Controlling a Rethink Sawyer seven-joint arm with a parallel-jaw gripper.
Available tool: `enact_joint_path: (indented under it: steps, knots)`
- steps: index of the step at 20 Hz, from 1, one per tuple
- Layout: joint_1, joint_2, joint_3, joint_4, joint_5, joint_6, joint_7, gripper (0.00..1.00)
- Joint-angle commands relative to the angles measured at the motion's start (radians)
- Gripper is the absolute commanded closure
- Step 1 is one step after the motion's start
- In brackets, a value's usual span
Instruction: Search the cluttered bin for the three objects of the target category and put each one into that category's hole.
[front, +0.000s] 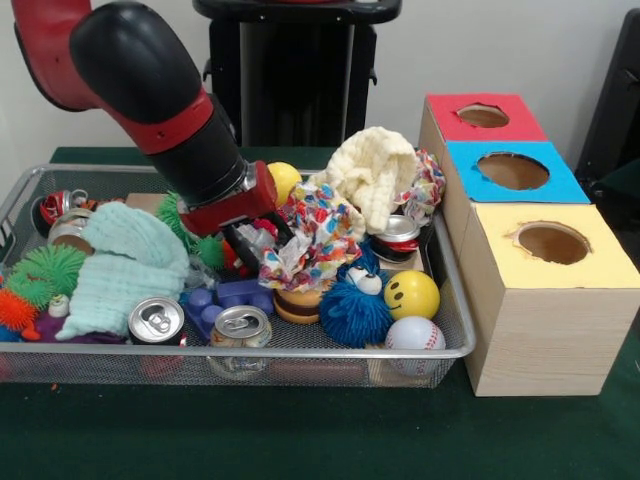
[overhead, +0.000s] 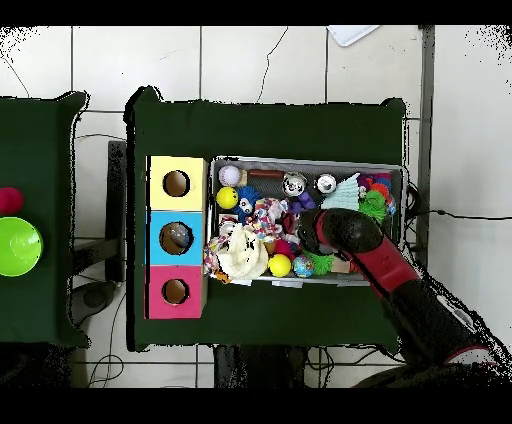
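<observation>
Bin (front: 455, 335) of wire mesh sat packed with clutter, the gripper (front: 243, 238) sunk into its middle.

The gripper was open; a confetti-patterned cloth (front: 315, 235) and a mint cloth (front: 125, 265) crowded it on either side. 2 drink cans (front: 200, 322) lay at the front rim, near a blue fuzzy toy (front: 352, 308), a yellow smiley ball (front: 411, 293) and a baseball (front: 415, 332). Beside the bin stood a wooden box (front: 530, 340) with 3 holes, topped red (front: 483, 115), blue (front: 512, 170) and yellow (front: 551, 242).

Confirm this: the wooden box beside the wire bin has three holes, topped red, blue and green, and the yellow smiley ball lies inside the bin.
Not quite. In the front view the wooden box has tops of red, blue and yellow, not green. The yellow smiley ball does lie inside the wire bin.
</observation>
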Motion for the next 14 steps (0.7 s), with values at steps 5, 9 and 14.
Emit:
enact_joint_path:
  steps: [5,9,14]
  knots:
    - [-0.011,0.055,0.141,0.176,0.092,0.055,0.184,0.0]
    - [-0.015,0.053,0.147,0.191,0.095,0.048,0.177,0.0]
    - [0.015,0.034,0.106,0.167,0.065,0.067,0.166,0.0]
